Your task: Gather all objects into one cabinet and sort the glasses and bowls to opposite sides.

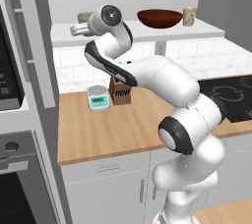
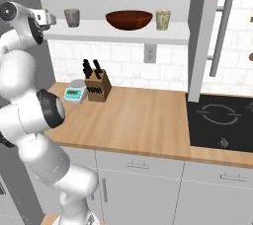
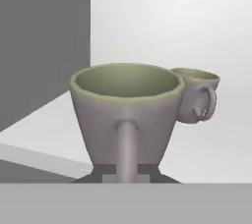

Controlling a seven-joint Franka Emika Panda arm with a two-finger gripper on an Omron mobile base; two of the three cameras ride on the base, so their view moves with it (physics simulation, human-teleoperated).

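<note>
On the cabinet shelf (image 2: 123, 32), left end, your gripper (image 3: 127, 171) has its fingers pinched nearly together on the handle of a grey mug (image 3: 125, 112). The hand view gives you that grip close up: the handle runs straight down between the two dark tips, mug upright, olive-tinted inside. A second grey mug (image 3: 197, 98) stands just behind it to the right, handle facing you, partly overlapped by the first.

Neither base view shows the grip. In the left base view the wrist covers the second mug; you see the held mug (image 1: 84, 17) behind the hand. The right base view shows a grey mug (image 2: 72, 18) standing free on the shelf, just right of the hand.

Further right on the same shelf: the dark red-brown bowl (image 2: 129, 19) mid-shelf, then the cream mug (image 2: 163, 20) just beside it, apart.

Below, on the wooden bench (image 2: 133, 120): knife block (image 2: 97, 87) with a kitchen scale (image 2: 75, 92) just left of it, both against the tiled wall. Black cooktop (image 2: 221, 120) at the right. The scale's display is too small to read.
</note>
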